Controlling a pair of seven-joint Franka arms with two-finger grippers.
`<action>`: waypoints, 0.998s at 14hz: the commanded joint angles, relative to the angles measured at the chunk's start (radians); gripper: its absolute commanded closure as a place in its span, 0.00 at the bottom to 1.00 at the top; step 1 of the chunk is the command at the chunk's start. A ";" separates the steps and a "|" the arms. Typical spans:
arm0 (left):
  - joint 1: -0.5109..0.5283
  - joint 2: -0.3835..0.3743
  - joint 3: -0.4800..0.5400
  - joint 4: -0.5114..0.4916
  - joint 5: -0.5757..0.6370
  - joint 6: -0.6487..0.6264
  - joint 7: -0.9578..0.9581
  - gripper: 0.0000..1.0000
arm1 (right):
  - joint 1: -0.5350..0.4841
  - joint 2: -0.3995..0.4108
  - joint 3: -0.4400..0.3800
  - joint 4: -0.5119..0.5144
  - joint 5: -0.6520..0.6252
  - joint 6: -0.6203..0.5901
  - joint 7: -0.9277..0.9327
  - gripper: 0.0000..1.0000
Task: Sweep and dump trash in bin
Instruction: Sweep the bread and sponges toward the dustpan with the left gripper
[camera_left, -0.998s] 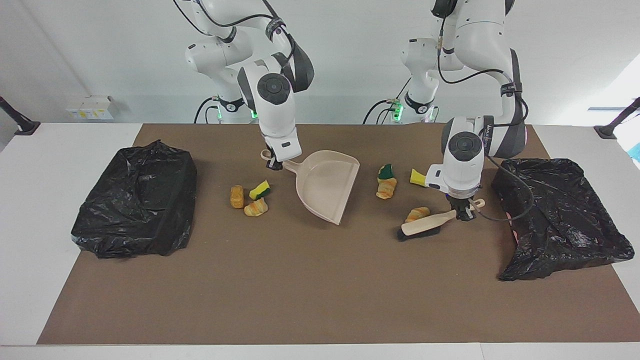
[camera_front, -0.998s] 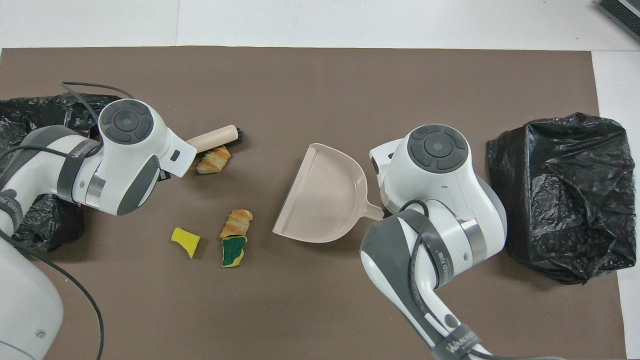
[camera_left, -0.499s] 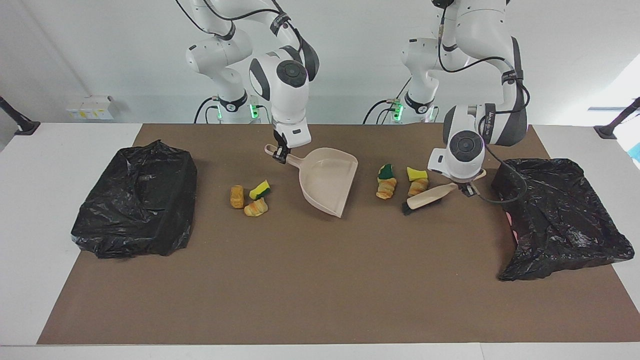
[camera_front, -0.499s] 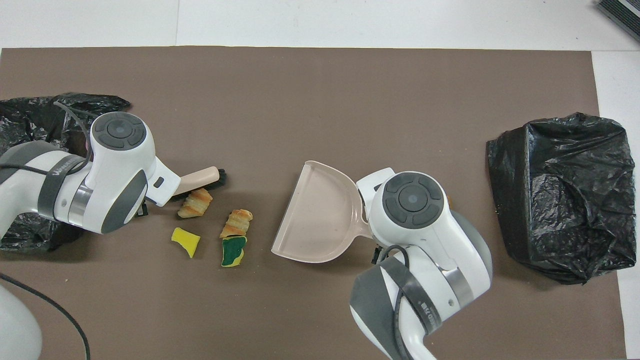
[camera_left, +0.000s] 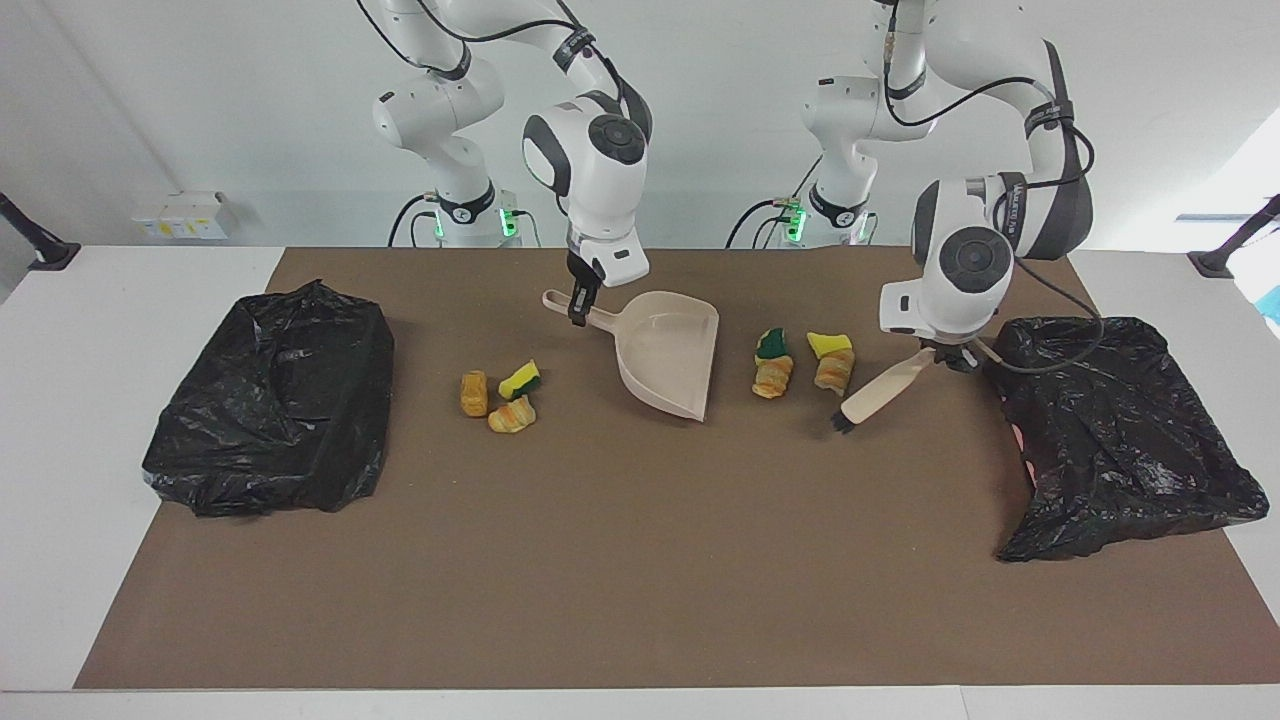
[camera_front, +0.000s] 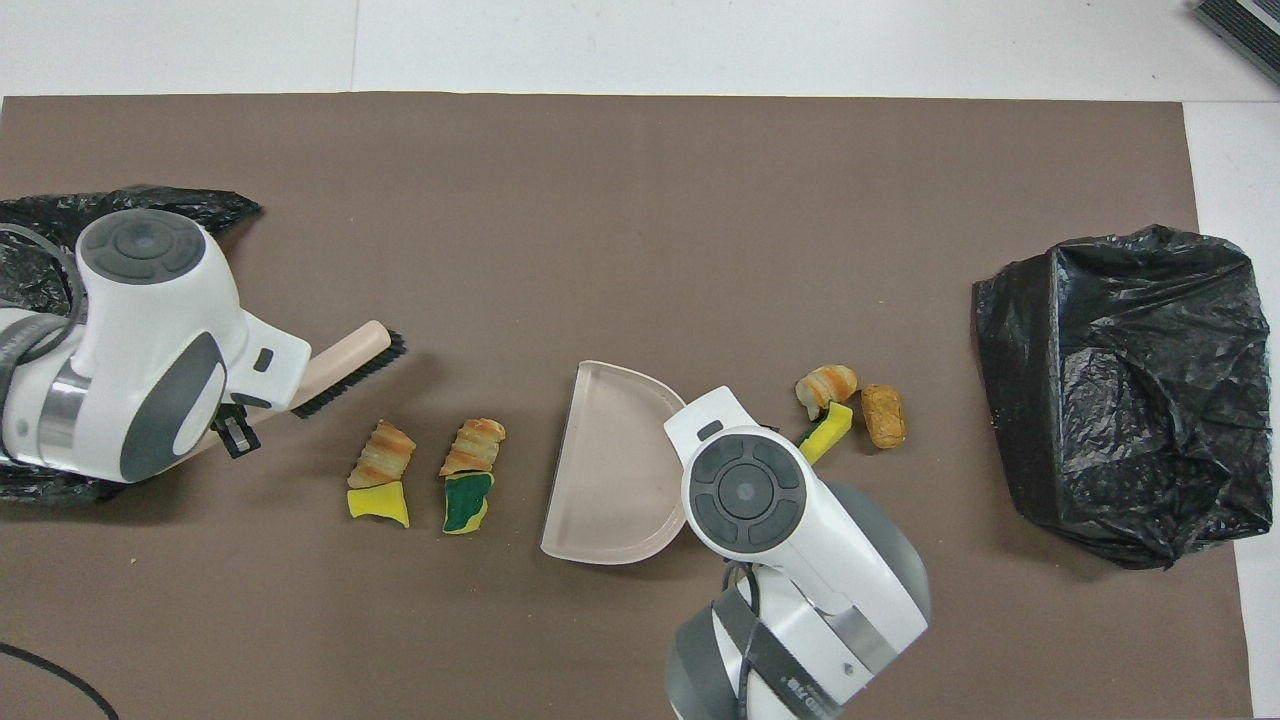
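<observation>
1. The left gripper (camera_left: 951, 358) is clamped shut on the handle of the brush (camera_left: 880, 392), whose bristles are held above the mat beside four trash pieces (camera_left: 803, 363).
2. The right gripper (camera_left: 579, 305) is closed on the handle of the dustpan (camera_left: 672, 352), which lies between the two trash groups.
3. Three more pieces (camera_left: 500, 395) lie toward the right arm's end, near one black bin bag (camera_left: 275, 400).
4. The dustpan lip is to be pressed flat against the mat, facing the four pieces.
5. The brush is to be drawn low and steadily toward the lip, so that light pieces are not flicked aside.
6. The pan is to be kept level until it is over a bin bag (camera_left: 1120, 430).
</observation>
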 joint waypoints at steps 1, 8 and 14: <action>0.064 0.001 -0.004 0.060 -0.035 -0.043 -0.023 1.00 | 0.002 0.014 0.001 -0.013 -0.017 0.051 -0.043 1.00; 0.076 -0.137 -0.009 -0.157 -0.142 -0.114 -0.539 1.00 | 0.052 0.068 0.001 -0.005 -0.017 0.100 -0.059 1.00; 0.073 -0.283 -0.009 -0.410 -0.211 0.018 -0.715 1.00 | 0.052 0.070 0.001 -0.006 -0.017 0.098 -0.059 1.00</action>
